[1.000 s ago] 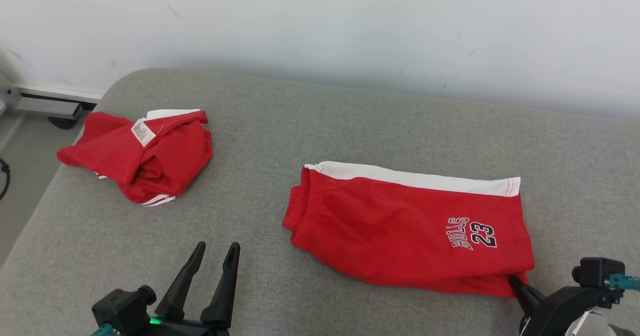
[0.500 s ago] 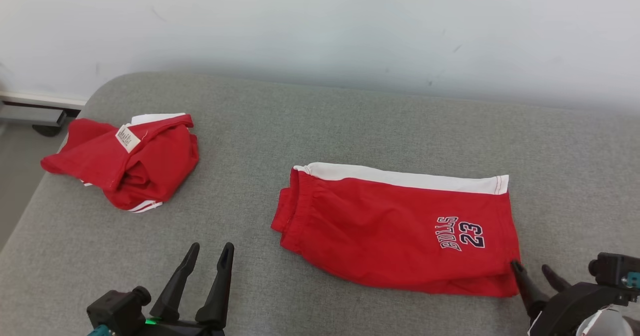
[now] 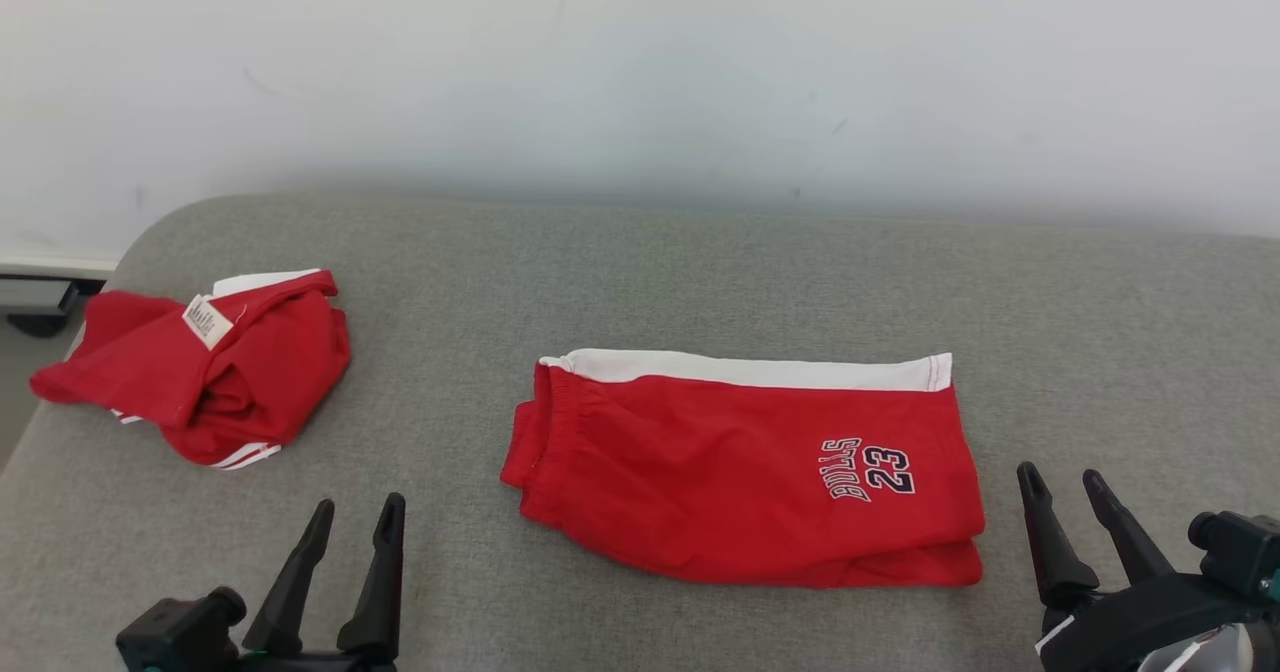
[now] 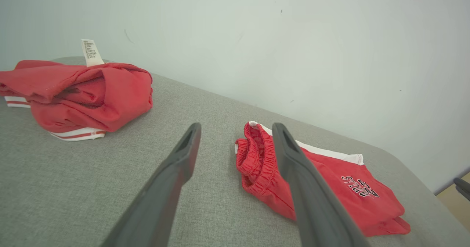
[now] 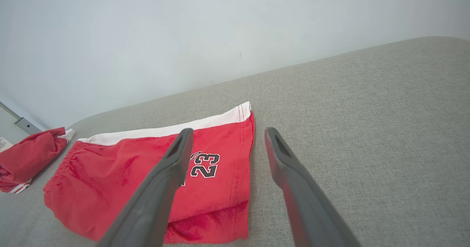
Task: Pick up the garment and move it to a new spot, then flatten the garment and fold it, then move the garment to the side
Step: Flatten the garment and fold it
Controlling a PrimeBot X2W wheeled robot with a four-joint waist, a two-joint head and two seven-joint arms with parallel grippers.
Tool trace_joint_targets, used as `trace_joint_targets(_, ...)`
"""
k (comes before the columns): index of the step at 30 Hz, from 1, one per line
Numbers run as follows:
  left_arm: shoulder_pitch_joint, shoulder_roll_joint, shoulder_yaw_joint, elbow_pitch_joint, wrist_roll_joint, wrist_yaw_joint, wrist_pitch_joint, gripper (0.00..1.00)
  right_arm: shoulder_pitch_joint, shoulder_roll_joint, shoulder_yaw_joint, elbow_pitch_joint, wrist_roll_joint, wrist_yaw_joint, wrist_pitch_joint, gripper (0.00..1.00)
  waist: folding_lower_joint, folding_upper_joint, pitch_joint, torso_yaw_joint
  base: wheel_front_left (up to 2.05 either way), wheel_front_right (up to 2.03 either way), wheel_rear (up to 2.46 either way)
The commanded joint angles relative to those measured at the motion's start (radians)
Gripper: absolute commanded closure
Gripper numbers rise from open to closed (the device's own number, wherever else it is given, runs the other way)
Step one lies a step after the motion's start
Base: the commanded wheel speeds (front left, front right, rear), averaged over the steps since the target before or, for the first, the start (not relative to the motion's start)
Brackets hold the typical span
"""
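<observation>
Just a grey padded surface pushed up against a white wall, nothing fancy. Got the red shorts lying flat roughly mid-surface. Prob already doubled over lengthwise, judging by the two layers at the near hem corner. Laid w/ the long axis left-to-right across the head view: waistband end toward the robot's left, hem end w/ the "23" print toward its right. Also a 2nd red garment bunched up far left, well apart from the shorts, prob not the one in play rn.

Re the right gripper: jaws spread wide, nothing in them. Sitting just beside the near hem corner, not touching it.

Re the left gripper: same deal, jaws wide and empty. Sitting near-left of the waistband w/ a strip of bare surface in between, so further off than the right one.

Guessing next up = either another fold end-to-end or the slide off to the side. Either way, all down to that left-right axis: hem for the right arm, waistband for the left, each reaching forward + inward. Shorter trip for the right arm imo.

Would watch the lower layer at the hem corner, poking out a bit past the top one. Easy to pinch just one layer there and undo the fold.
</observation>
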Motion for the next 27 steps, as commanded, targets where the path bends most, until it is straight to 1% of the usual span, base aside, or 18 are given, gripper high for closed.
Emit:
trace_joint_targets(1, 0.018, 0.011, 0.011, 0.0, -0.007, 0.006, -0.006, 0.0, 0.011, -0.003, 0.012, -0.005, -0.002, -0.001, -0.034, 0.0, 0.0001, 0.0, -0.014, -0.02, 0.0, 0.0, 0.0)
trace_joint_targets(5, 0.034, 0.019, 0.029, -0.01, -0.006, 0.021, -0.01, 0.0, 0.011, -0.002, 0.037, -0.006, -0.02, -0.001, -0.103, 0.0, 0.0001, 0.0, -0.022, -0.038, 0.0, 0.0, 0.0)
trace_joint_targets(9, 0.038, 0.025, 0.046, -0.021, -0.004, 0.039, -0.012, 0.0, 0.006, -0.002, 0.038, -0.005, -0.036, -0.001, -0.149, 0.0, 0.0001, 0.0, -0.025, -0.048, 0.0, 0.0, 0.0)
trace_joint_targets(12, 0.051, 0.027, 0.065, -0.029, 0.004, 0.061, -0.014, 0.0, 0.008, -0.002, 0.038, -0.004, -0.045, -0.001, -0.173, 0.0, 0.0001, 0.0, -0.031, -0.05, 0.0, 0.0, 0.0)
trace_joint_targets(18, 0.068, 0.036, 0.083, -0.037, -0.005, 0.071, -0.014, 0.0, 0.012, -0.002, 0.043, 0.002, -0.045, -0.001, -0.2, 0.0, 0.0001, 0.0, -0.039, -0.047, 0.0, 0.0, 0.0)
trace_joint_targets(21, 0.078, 0.05, 0.088, -0.038, -0.011, 0.071, -0.007, 0.0, 0.016, -0.002, 0.048, 0.016, -0.039, -0.001, -0.214, 0.0, 0.0001, 0.0, -0.042, -0.044, 0.0, 0.0, 0.0)
trace_joint_targets(23, 0.084, 0.071, 0.091, -0.036, 0.007, 0.085, 0.003, 0.0, 0.02, -0.002, 0.054, 0.033, -0.036, -0.001, -0.229, 0.0, 0.0001, 0.0, -0.045, -0.041, 0.0, 0.0, 0.0)
trace_joint_targets(27, 0.091, 0.1, 0.082, -0.045, 0.032, 0.094, 0.02, 0.0, 0.023, -0.003, 0.065, 0.052, -0.048, -0.001, -0.234, 0.0, 0.0001, 0.0, -0.045, -0.037, 0.0, 0.0, 0.0)
